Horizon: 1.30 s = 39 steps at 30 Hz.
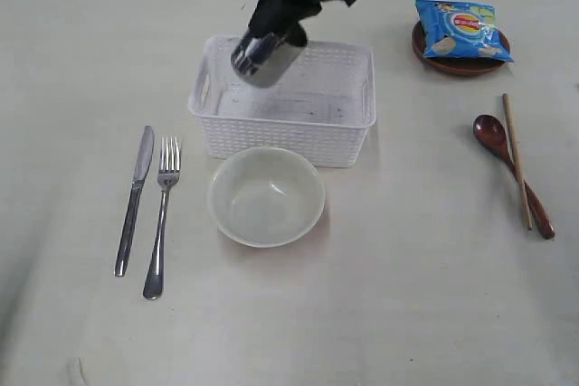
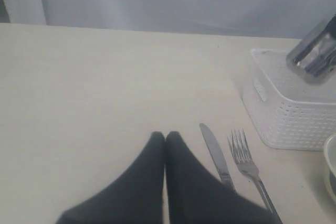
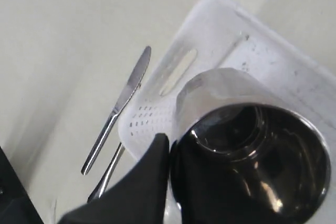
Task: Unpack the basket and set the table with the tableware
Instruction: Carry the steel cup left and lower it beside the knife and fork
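- Steel is what the mug [image 1: 267,56] is made of, so it is judged to be hard, stiff, smooth and likely slippery.
- The mug is held up in the air, tipped over, just above the back part of the white basket [image 1: 289,137].
- The mug's wall is pinched by the right gripper [image 3: 169,179]. One dark finger is seen outside the wall, and the other seems to be inside the mouth. It is closed on the mug.
- The basket is set near the middle of the back edge of the table [image 1: 407,314]. Nothing else can be seen in it.
- The mug is thought to be light and not easy to break, but a loud clang or a dent could be made if it is dropped.
- The rim is judged a fair place to hold, yet the mug could swing or slide there. It should be moved slowly and set down flat on its bottom.
- The left gripper [image 2: 165,145] is closed with nothing in it, well above the table beside the knife [image 1: 136,192] and fork [image 1: 163,214], toward the left edge.
- The cream bowl [image 1: 267,201] is placed just in front of the basket.
- A brown plate [image 1: 432,61] with a blue chip bag [image 1: 461,32] is seen near the back right corner.
- The wooden spoon [image 1: 511,169] and chopsticks [image 1: 516,151] are laid by the right edge.
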Motion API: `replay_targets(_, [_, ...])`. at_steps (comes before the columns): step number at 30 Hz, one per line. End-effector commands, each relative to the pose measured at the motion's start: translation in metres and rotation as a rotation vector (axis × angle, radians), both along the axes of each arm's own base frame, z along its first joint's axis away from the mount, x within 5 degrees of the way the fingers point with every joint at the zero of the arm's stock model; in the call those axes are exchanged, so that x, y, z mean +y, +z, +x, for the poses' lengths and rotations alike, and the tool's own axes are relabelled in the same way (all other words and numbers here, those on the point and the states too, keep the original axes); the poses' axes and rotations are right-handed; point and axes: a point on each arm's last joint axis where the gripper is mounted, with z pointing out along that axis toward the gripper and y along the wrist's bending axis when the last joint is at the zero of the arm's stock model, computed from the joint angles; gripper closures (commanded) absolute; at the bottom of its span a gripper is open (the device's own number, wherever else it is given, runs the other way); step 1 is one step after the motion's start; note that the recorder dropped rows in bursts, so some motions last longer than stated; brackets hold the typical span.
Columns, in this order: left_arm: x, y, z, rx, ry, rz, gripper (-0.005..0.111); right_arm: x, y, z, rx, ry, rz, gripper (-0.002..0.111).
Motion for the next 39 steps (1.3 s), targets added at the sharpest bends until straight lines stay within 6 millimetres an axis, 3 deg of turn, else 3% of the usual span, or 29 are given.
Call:
replay_targets(1, [0.0, -0.001, 0.0, -0.003, -0.005, 0.003, 0.107, 0.005, 0.062, -0.017, -0.171, 0.01, -0.005, 0.109])
replay_targets(4, [0.0, -0.001, 0.0, -0.003, -0.005, 0.003, 0.107, 0.025, 0.08, -0.031, -0.266, 0.063, -0.046, 0.109])
replay_targets(7, [0.0, -0.001, 0.0, -0.003, -0.005, 0.003, 0.107, 0.054, 0.081, -0.049, -0.328, 0.124, -0.114, 0.109])
replay_targets(13, [0.0, -0.001, 0.0, -0.003, -0.005, 0.003, 0.107, 0.116, 0.064, -0.082, -0.421, 0.231, -0.222, 0.109])
replay_targets(19, [0.0, -0.001, 0.0, -0.003, -0.005, 0.003, 0.107, 0.161, 0.033, -0.095, -0.468, 0.291, -0.277, 0.109])
replay_targets(24, [0.0, -0.001, 0.0, -0.003, -0.005, 0.003, 0.107, 0.173, 0.009, -0.087, -0.474, 0.298, -0.31, 0.109])
replay_targets(31, [0.0, -0.001, 0.0, -0.003, -0.005, 0.003, 0.107, 0.173, -0.015, -0.074, -0.5, 0.306, -0.4, 0.109])
replay_targets(39, [0.0, -0.001, 0.0, -0.003, -0.005, 0.003, 0.107, 0.167, -0.021, -0.065, -0.565, 0.277, -0.499, 0.109])
